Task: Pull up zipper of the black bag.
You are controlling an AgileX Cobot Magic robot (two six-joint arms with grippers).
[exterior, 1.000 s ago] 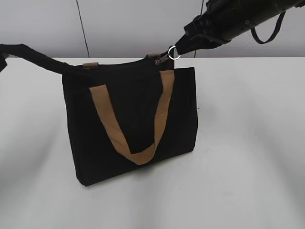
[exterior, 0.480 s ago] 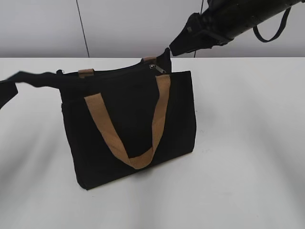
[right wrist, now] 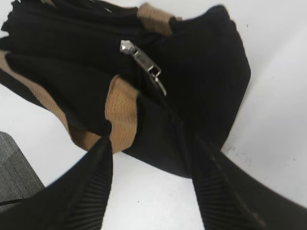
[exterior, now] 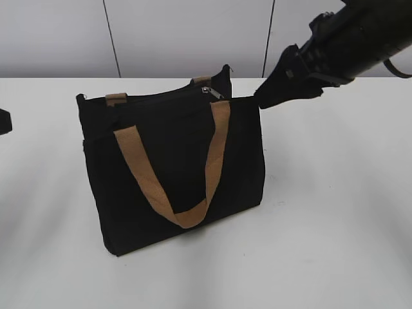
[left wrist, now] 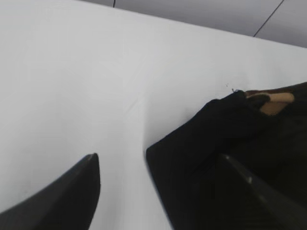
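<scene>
We observe one black bag (exterior: 177, 170) standing upright on the white table (exterior: 335, 212), left of centre in the exterior view. Bare table surface surrounds the bag on the front, left and right sides; the table's far edge runs just behind the bag's top. The zipper (exterior: 214, 93) sits at the right end of the top zip line, near the rear tan handle (exterior: 201, 80).

We count two tan handles. The front handle (exterior: 183, 174) hangs down the front panel in a U shape. Of the rear handle, only the two attachment ends show above the top edge.

The right gripper (exterior: 261, 100) hangs just beside the bag's upper right corner, in the air above the table. In the exterior view we cannot tell whether it touches the fabric. The right wrist view shows what the exterior view does not: the two fingers (right wrist: 86, 196) are spread apart with nothing between them, and the silver slider (right wrist: 143, 63) lies on the bag top with its pull tab pointing toward the camera, well clear of both fingers.

The left gripper (exterior: 3, 121) shows only as a dark sliver at the left edge of the exterior view, apart from the bag. In the left wrist view its fingers (left wrist: 72, 191) stand wide apart and empty, with the bag's end corner (left wrist: 225, 129) near the right finger. We cannot tell whether they touch.
</scene>
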